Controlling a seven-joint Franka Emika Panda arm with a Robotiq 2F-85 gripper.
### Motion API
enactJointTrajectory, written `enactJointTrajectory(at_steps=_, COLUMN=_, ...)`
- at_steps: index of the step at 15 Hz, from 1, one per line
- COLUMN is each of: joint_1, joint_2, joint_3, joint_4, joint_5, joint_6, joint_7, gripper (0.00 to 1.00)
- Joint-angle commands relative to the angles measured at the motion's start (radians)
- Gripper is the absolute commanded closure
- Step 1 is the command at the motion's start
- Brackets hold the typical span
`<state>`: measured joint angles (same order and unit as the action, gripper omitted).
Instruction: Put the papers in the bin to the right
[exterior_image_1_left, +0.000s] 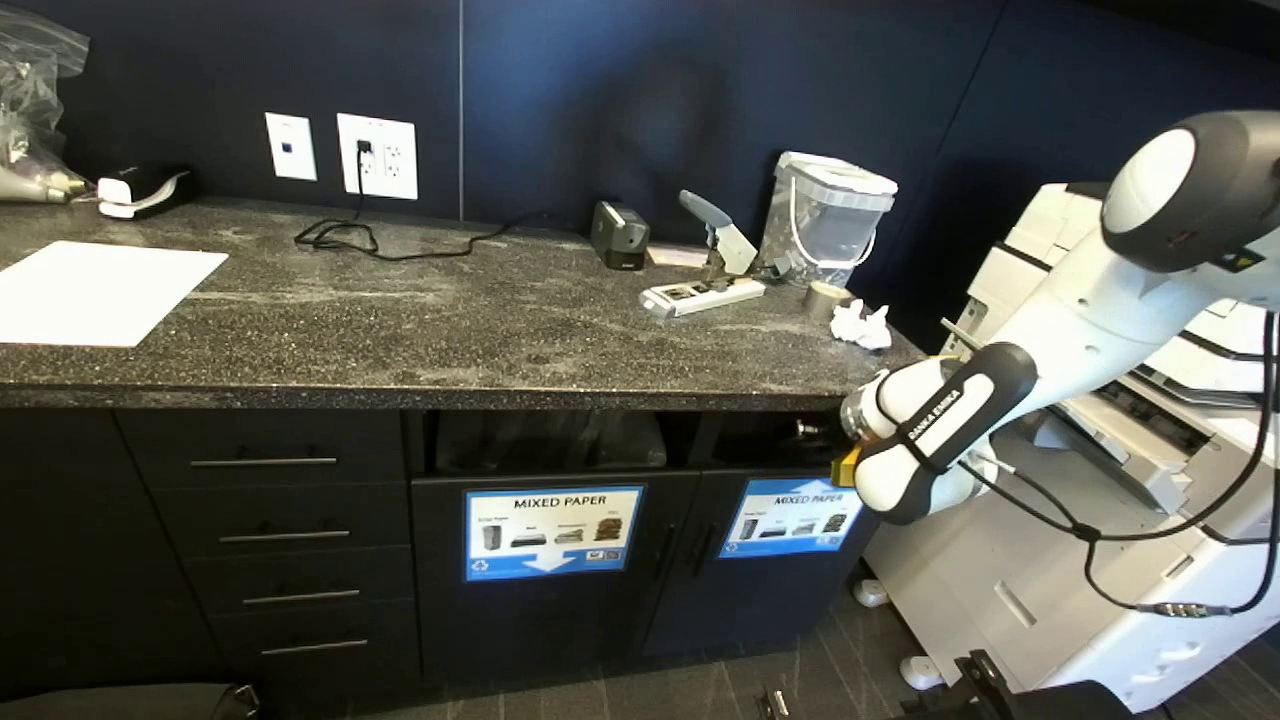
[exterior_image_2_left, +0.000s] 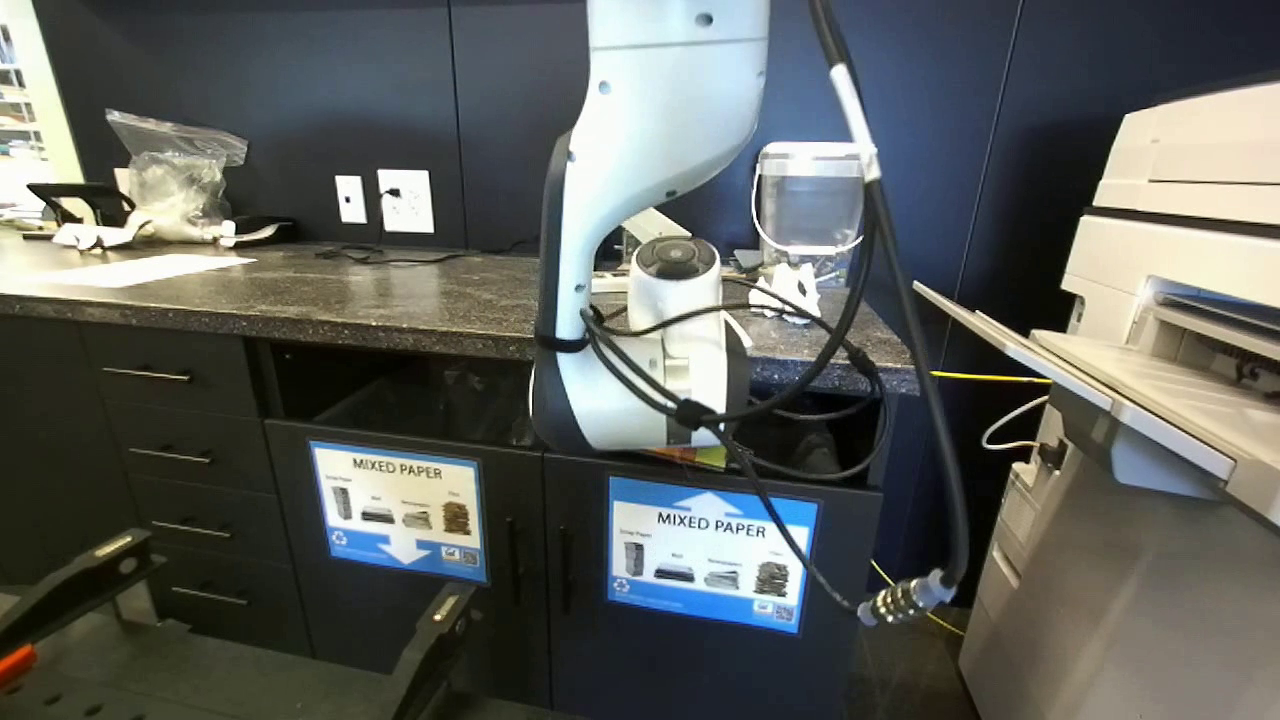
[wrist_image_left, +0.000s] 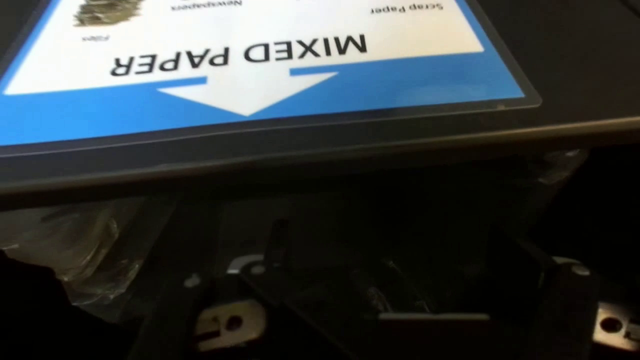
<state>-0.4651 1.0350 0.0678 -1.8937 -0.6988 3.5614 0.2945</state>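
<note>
Backing straight out should spare the cabinet edge (wrist_image_left: 320, 152), mid-frame in the wrist view. We see our gripper (wrist_image_left: 412, 280) gaping wide below it, seemingly unladen

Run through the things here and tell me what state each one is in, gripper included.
Gripper: open
Crumpled paper: lying on the counter
Right-hand paper slot: open, clear plastic showing inside
Drawers: shut
Cabinet doors: shut
Clear bucket: lid on
Black plug: in the outlet
White sheet: flat
Plastic bag: stuffed; seal unclear
</note>
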Motion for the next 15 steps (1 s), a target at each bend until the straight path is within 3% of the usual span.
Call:
enactJointTrajectory(at_steps=1, joint_1=-0.057, joint_2=-0.229, joint_3=0.062, joint_4=-0.167, joint_5=-0.084, joint_6=-0.255, joint_7=0.047, gripper=0.00)
enactJointTrajectory(at_steps=6, joint_1=-0.129, joint_2=-0.463, joint_3=0.223, joint_4=-0.247, joint_5=-0.019, joint_6=-0.599, joint_7=0.020, gripper=0.00)
enactJointTrajectory(at_steps=7, joint_1=-0.047, joint_2=-0.521, joint_3=0.172, joint_4=-0.278, joint_5=0.149, joint_6=-0.615, joint_7=-0.090, gripper=0.00)
enactJointTrajectory(at_steps=8, joint_1=-0.029, joint_2=-0.560, joint_3=0.171, joint_4=-0.284, joint_5=0.206, joint_6=-0.659, joint_7=-0.112, gripper=0.00)
enactJointTrajectory(at_steps=10, joint_1=0.074, joint_2=-0.629, joint_3=0.094, joint_4=-0.286, joint_5=0.366, joint_6=-0.685, joint_7=-0.188, gripper=0.00)
enactJointTrajectory(at_steps=12, joint_1=0.148, joint_2=-0.656, joint_3=0.031, joint_4=-0.252, joint_5=0.459, joint_6=-0.690, joint_7=-0.209, gripper=0.00)
enactJointTrajectory(at_steps=15, joint_1=0.261, joint_2=-0.645, joint_3=-0.090, joint_4=-0.192, joint_5=0.512, joint_6=-0.605, joint_7=-0.168, gripper=0.00)
